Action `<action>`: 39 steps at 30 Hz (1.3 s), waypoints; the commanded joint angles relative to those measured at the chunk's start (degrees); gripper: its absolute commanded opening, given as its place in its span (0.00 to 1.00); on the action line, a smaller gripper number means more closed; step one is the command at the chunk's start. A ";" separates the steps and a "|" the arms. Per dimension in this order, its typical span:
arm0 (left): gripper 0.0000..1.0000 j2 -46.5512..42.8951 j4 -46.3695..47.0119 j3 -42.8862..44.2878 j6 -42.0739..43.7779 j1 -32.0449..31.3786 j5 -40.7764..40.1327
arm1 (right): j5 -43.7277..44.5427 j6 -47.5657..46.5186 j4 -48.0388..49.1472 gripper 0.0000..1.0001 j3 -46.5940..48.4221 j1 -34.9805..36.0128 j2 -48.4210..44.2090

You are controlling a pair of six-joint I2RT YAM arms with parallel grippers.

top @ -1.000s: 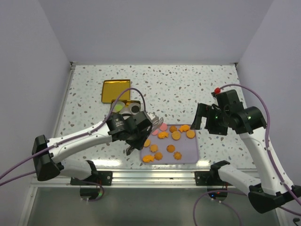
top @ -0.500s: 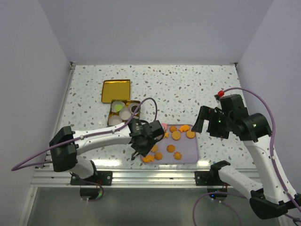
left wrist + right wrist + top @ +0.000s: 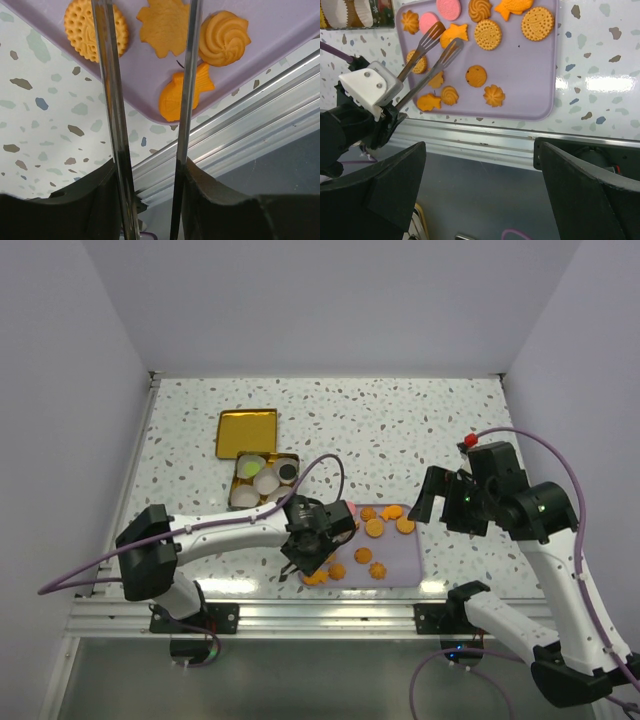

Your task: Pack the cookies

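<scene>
Cookies on purple tray; left gripper tongs parted (empty), right gripper state unclear.

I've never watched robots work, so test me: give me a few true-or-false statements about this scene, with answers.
1. The cookies lie on a purple tray. True.
2. The left tool holds a cookie. False: its tongs are open with nothing between them.
3. Two pink cookies lie on the tray. True.
4. The right tool touches the tray. False: it hangs above the table beside it.
5. The gold tin holds white paper cups. True.
</scene>
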 commanded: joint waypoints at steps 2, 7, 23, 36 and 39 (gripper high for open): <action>0.46 0.78 -0.03 2.01 1.97 -0.41 -0.17 | 1.18 0.67 -2.29 0.99 -0.43 0.09 -0.37; 0.41 1.39 -0.56 1.66 2.24 -0.50 -0.87 | 1.27 0.67 -1.93 0.99 -0.52 0.10 -0.02; 0.27 0.78 -2.40 4.65 0.48 -0.50 -3.59 | 1.18 -0.12 -1.50 0.99 0.01 0.09 0.86; 0.27 -7.65 -2.32 9.75 -1.19 7.22 -3.16 | 0.75 -1.53 -1.23 0.99 0.80 0.09 1.74; 0.24 -10.82 -1.00 9.84 -1.28 11.79 -1.84 | 0.48 -1.79 -0.97 0.99 0.88 0.01 2.09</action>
